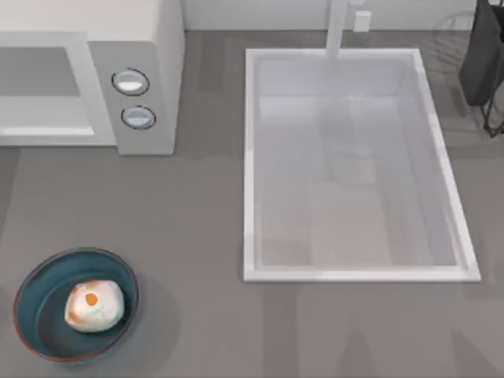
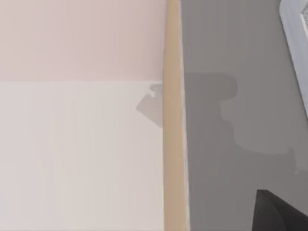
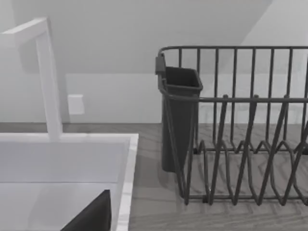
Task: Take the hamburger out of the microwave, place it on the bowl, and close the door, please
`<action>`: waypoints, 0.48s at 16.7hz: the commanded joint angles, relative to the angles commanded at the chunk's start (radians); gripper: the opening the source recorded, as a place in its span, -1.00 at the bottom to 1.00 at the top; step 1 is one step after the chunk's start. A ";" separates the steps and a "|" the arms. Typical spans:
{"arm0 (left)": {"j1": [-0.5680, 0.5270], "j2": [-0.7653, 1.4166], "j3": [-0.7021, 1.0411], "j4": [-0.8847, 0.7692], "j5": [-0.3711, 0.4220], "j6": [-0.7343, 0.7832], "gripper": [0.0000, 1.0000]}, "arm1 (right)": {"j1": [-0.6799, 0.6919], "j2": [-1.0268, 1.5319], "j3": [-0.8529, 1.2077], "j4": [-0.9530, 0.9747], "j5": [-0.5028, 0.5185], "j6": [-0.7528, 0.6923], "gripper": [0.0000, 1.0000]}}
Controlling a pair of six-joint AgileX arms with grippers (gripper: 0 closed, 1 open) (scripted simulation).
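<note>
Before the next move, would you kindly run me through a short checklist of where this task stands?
1. Hamburger out of the microwave: ok.
2. Hamburger resting inside the bowl: ok.
3. Bowl upright on the counter, at the top view's lower left: ok.
4. Door shut: cannot tell; the microwave's front is cut off at the edge.
5. Where the grippers are and how they stand: cannot tell.
6. Sink holds no task item: ok.
</note>
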 joint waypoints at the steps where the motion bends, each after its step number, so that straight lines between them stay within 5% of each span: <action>1: 0.000 0.002 -0.003 0.003 0.000 0.000 -1.00 | 0.000 0.000 0.000 0.000 0.000 0.000 1.00; 8: 0.005 0.083 -0.173 0.271 0.003 0.004 -1.00 | 0.000 0.000 0.000 0.000 0.000 0.000 1.00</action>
